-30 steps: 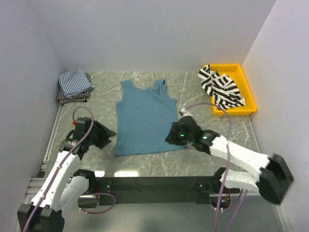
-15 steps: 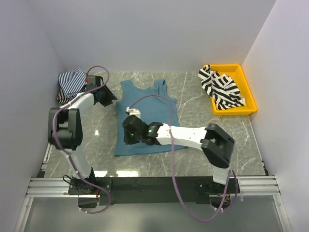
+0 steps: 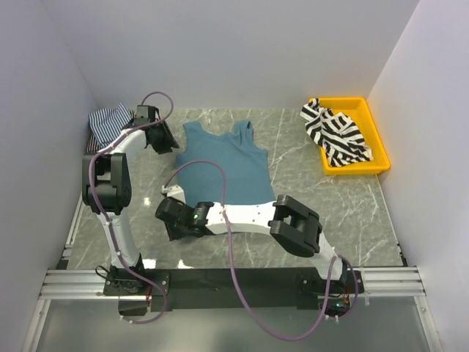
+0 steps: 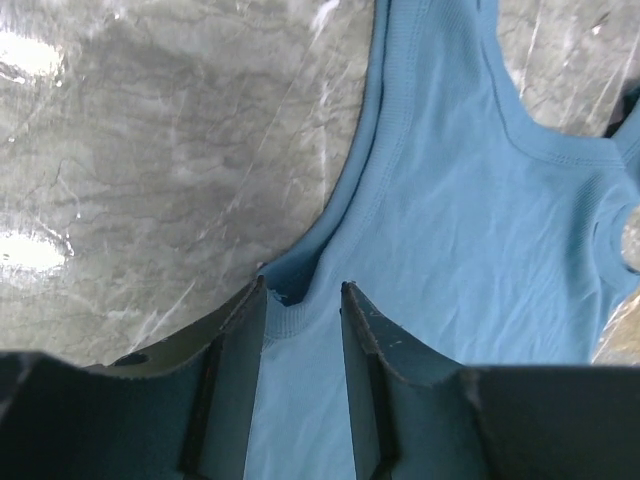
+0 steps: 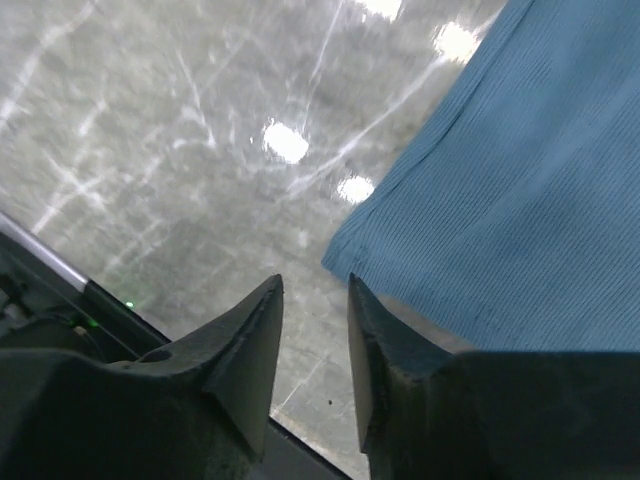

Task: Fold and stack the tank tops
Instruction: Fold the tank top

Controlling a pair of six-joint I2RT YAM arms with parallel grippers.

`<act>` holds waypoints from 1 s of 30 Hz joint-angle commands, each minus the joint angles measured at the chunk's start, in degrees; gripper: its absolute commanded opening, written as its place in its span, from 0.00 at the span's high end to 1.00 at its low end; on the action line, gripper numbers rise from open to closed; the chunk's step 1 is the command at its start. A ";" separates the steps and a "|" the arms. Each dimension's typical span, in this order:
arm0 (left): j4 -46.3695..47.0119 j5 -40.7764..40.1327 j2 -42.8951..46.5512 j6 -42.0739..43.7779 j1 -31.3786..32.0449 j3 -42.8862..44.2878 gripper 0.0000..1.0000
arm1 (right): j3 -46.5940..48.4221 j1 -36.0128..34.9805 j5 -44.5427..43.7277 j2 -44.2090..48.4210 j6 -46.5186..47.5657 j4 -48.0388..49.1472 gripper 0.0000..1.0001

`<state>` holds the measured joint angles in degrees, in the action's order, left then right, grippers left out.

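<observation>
Teal tank top point(image 3: 223, 172) lies flat mid-table, neck toward the far wall, hem toward the arm bases. L hand point(image 4: 303, 290) is at its left underarm corner. Its fingers are apart and straddle the cloth's edge, w/ cloth showing in the gap and nothing pinched, as far as the wrist view tells. R hand point(image 5: 315, 285) is at the near-left hem corner point(image 5: 345, 260) and is also released. Its gap is narrow w/ bare table point(image 3: 308, 198) btwn the fingers, and the corner lies just beside one finger, not inside.

Risks, as I judge them:
- R hand may close on air, since the corner sits off to one side.
- Either hand may catch only the upper layer, so front & back part and the fold goes lopsided.
- The underarm edge could slip out of L hand.
- If one hand grips and the other misses, a lift prob. drags the top askew and bunches it.
- R arm's cable arcs over the cloth and might snag or rumple it.

The cloth is a thin, finely ribbed knit in plain teal w/ bound edges at the armhole & neck. It is mostly smooth, w/ a small pucker by the left underarm. It's soft, so it should sag once lifted.

Further out, the black-and-white striped top point(image 3: 337, 136) is crumpled in the yellow tray point(image 3: 356, 170) at far right, w/ one end spilling over the rim. The folded finely striped tops point(image 3: 110, 126) are piled at far left, near L arm.
</observation>
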<state>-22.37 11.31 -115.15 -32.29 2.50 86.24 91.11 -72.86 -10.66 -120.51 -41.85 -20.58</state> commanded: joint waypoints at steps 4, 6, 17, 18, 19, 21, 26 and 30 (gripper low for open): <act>-0.92 -0.32 -0.16 2.59 0.57 0.16 0.59 | 6.00 -1.32 -5.16 -3.06 0.89 -4.55 0.56; -0.92 -0.50 -0.33 2.50 0.66 -0.01 0.59 | 8.10 -1.49 -5.51 -4.99 1.06 -6.13 0.55; -1.36 -2.70 0.10 1.80 0.75 -0.02 0.62 | 9.61 -1.67 -9.56 -8.78 1.94 -9.65 0.61; -1.53 -2.87 0.10 1.71 0.75 -0.02 0.64 | 9.61 -1.67 -9.91 -9.04 2.03 -10.18 0.65; -1.62 -3.13 0.10 1.62 0.75 -0.02 0.64 | 9.35 -1.58 -9.91 -8.87 2.03 -10.27 0.68; -1.62 -3.31 0.28 1.36 0.75 -0.19 0.66 | 6.56 -1.76 -9.82 -6.86 1.86 -8.88 0.84; -1.36 -3.84 1.60 0.48 0.75 -0.72 0.71 | -4.08 -1.67 -6.31 1.49 1.68 -1.50 1.00; -1.10 -3.84 1.77 -1.19 0.75 -1.33 0.74 | -11.73 -1.76 -1.92 8.25 2.21 5.44 1.00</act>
<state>-23.86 8.05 -115.26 -31.86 3.09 85.54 82.46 -74.26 -15.49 -118.24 -40.34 -21.06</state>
